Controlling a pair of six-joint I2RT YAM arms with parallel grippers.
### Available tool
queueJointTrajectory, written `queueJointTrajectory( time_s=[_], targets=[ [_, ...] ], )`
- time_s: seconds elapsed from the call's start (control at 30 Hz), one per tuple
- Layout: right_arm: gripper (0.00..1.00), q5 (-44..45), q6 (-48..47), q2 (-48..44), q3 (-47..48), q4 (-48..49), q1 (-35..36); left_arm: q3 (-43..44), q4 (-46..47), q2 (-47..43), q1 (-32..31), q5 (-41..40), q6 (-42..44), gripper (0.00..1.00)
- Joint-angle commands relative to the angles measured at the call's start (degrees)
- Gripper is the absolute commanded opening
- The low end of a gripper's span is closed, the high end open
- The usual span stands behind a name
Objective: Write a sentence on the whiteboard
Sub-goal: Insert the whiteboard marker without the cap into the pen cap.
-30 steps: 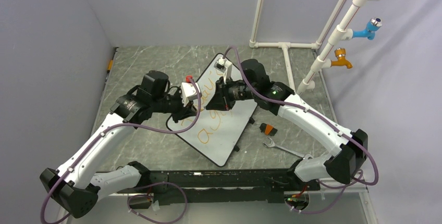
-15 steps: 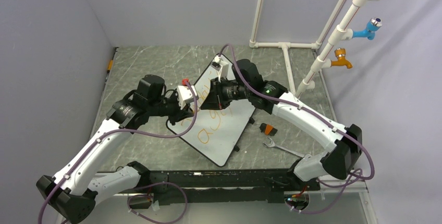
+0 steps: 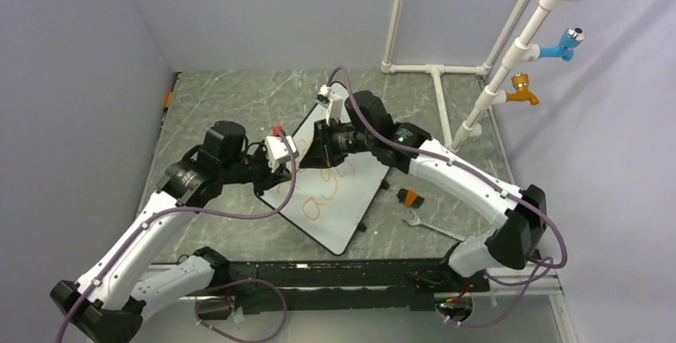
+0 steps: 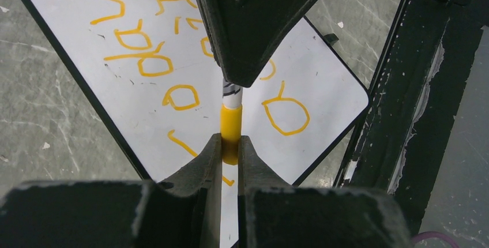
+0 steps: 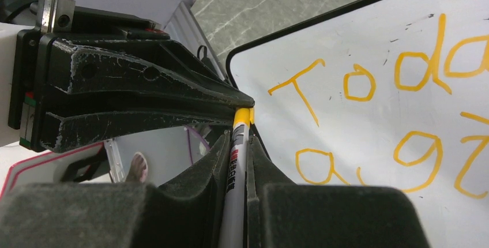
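Both arms have slid toward the left of the top view since the earlier frame, the joined tips travelling with them above the upper left part of the whiteboard (image 3: 351, 207), which lies tilted at mid-frame on the grey bench (image 3: 231, 96).

At left, the left end effector (image 4: 230, 144) is clamped on the marker's yellow end (image 4: 230, 124), a cap as far as I can tell. Facing it tip to tip, the right end effector (image 5: 239, 144) is closed tight around the white marker barrel (image 5: 233, 173). The pen is held off the board between them. With letters already down, I judge this to be capping or uncapping rather than writing.

The sentence (image 5: 357, 83) is in orange, in two lines. The right wrist view gives "Toda" at upper right and "a g" beneath, the rest cut off by the frame. Red print runs along the barrel, too small to read.

Right of the board lie a small orange-and-black object (image 3: 410, 197) and a wrench (image 3: 426, 225).
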Motion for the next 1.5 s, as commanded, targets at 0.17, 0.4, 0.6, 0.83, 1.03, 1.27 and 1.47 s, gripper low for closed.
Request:
queueJointTrajectory(
  time_s=[0.17,0.4,0.6,0.83,1.03,1.27,1.47],
  targets=[
    [0.0,-3.1,3.9,4.4,2.8,9.3,5.9,0.6,16.3,-2.4,-1.3,9.8,-1.2,0.0],
    [0.0,-3.1,3.6,6.7,4.4,9.2,6.8,-0.2,17.8,-4.5,-1.2,10.2,-1.3,0.0],
    [0.0,-3.2,3.1,8.6,5.3,9.2,7.9,-0.9,19.6,-6.1,0.3,12.6,-2.2,0.0],
    [0.0,-3.4,3.4,10.6,6.2,9.7,9.2,-1.6,21.5,-7.7,1.9,14.7,-2.8,0.0],
    [0.0,-3.3,3.7,12.0,7.1,10.3,9.8,-2.5,23.9,-9.5,3.8,17.5,-3.7,0.0],
    [0.0,-3.3,3.1,14.1,9.5,9.3,10.4,-3.0,26.1,-10.7,5.9,20.5,-5.0,0.0],
    [0.0,1.4,-0.4,13.3,11.5,4.6,10.2,-2.7,24.2,-10.6,6.0,18.6,-3.9,0.0]
  ],
)
